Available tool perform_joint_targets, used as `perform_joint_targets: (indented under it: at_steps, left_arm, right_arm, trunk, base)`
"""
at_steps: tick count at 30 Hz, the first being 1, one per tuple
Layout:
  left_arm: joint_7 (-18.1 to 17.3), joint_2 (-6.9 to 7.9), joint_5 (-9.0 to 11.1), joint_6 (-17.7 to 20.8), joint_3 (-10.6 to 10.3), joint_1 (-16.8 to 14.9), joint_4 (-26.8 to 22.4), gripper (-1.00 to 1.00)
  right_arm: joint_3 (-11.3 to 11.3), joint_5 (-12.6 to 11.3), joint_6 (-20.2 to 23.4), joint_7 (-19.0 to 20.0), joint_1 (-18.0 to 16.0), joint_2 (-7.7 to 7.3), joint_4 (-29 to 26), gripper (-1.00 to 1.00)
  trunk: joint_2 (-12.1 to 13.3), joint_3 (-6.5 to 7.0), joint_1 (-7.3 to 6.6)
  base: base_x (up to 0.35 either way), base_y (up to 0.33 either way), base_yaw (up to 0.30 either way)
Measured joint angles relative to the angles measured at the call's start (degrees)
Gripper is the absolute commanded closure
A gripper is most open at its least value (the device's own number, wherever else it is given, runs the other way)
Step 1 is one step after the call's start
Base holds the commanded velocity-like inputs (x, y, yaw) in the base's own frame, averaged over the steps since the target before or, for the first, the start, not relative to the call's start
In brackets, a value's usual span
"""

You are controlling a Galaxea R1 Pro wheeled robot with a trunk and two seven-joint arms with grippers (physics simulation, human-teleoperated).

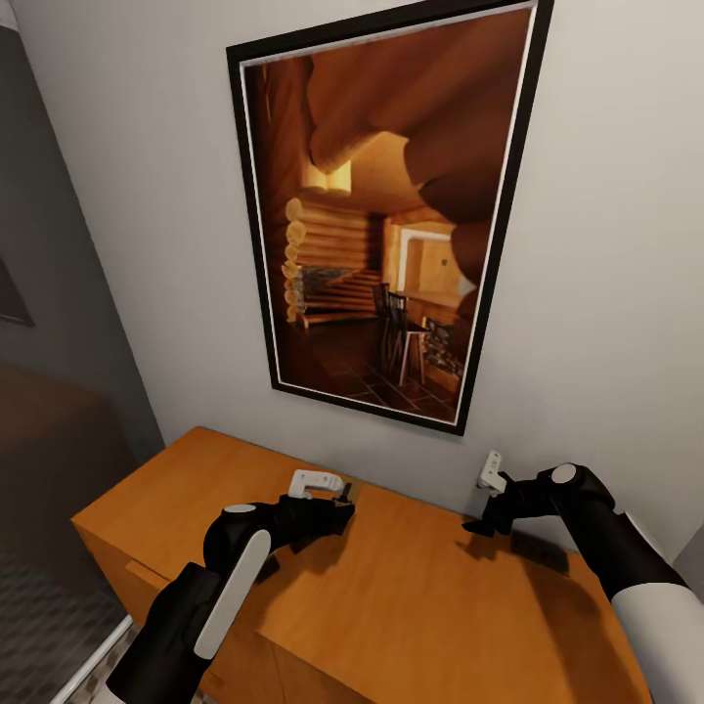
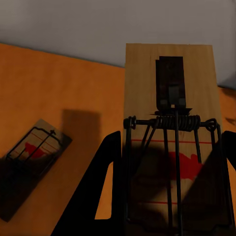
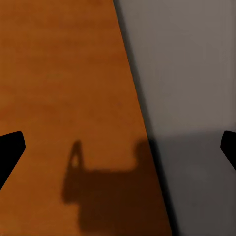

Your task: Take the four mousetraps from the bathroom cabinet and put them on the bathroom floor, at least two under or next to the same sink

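Atop the cabinet, the left gripper clamps one mousetrap by its sides, board flat for carrying to the bathroom floor, as a second trap lies beside it and the right gripper hovers spread wide, empty.

A framed picture hangs on the wall behind the cabinet; two mousetraps lie apart on the cabinet's top
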Motion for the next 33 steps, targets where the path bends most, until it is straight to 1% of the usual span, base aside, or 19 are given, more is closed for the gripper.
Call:
perform_joint_targets:
  at_steps: [6, 11, 15, 18, 33]
  left_arm:
    - [0.0, -0.04, 0.0, 0.0, 0.0, 0.0, 0.01, 1.0]
    - [0.15, -1.63, -0.05, 0.0, -0.27, 0.47, 0.72, 1.0]
    - [0.29, -2.21, -0.05, 0.0, -0.26, 0.62, 0.92, 1.0]
    - [0.36, -2.17, 0.03, -0.02, -0.26, 0.67, 1.01, 1.0]
    - [0.32, -2.11, 0.14, -0.08, -0.26, 0.7, 1.07, 1.0]
  right_arm:
    - [0.0, -0.07, 0.04, 0.06, 0.0, 0.0, 0.0, -1.0]
    - [-0.09, 0.16, 0.57, -0.57, -0.08, 1.61, 1.4, -1.0]
    - [-0.09, 0.17, 0.57, -0.64, -0.07, 2.91, 1.41, -1.0]
    - [-0.09, 0.18, 0.57, -0.68, -0.07, 3.77, 1.41, -1.0]
    - [-0.1, 0.24, 0.57, -0.71, -0.08, 4.04, 1.41, -1.0]
  trunk:
    - [0.0, 0.0, 0.0]
    - [0.0, 0.0, 0.0]
    - [0.0, 0.0, 0.0]
    - [0.0, 0.0, 0.0]
    - [0.0, 0.0, 0.0]
  base:
    - [0.0, 0.0, 0.0]
    - [0.0, 0.0, 0.0]
    - [0.0, 0.0, 0.0]
    - [0.0, 0.0, 0.0]
    - [0.0, 0.0, 0.0]
